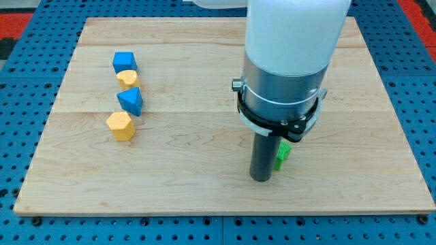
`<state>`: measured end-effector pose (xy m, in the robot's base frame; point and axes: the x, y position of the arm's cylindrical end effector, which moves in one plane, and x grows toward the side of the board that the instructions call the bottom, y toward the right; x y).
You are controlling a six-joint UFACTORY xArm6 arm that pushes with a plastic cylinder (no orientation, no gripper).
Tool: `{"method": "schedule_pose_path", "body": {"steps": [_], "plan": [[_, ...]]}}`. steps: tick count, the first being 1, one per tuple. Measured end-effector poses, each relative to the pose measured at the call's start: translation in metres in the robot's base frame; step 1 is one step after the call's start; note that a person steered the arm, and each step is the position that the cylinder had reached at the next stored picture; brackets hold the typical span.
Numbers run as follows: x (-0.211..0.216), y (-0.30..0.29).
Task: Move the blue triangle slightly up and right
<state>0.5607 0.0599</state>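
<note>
Pale wooden board (204, 136) over blue pegboard (27, 75). My tip (260, 178) lower centre-right, touching green block (283, 155); no pincer fitted. Blue triangle block (130, 101) upper left, well apart.

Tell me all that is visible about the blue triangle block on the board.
The blue triangle is a small, solid blue block with matte faces and a point toward the view's bottom. It lies flat on the wooden board, at the view's left, third in a column of four blocks. The yellow block above and the yellow hexagon below sit very near it; contact is unclear. My tip is far to its right.
</note>
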Motion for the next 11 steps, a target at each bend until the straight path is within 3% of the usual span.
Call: {"method": "schedule_pose_path", "body": {"steps": [2,3,4,5,6,7,9,11], "plan": [[-0.026,0.01],[-0.001,-0.076],[-0.002,-0.209],[-0.039,-0.289],[-0.102,-0.28],[-0.13,-0.236],[-0.118,-0.161],[-0.188,-0.136]]}}
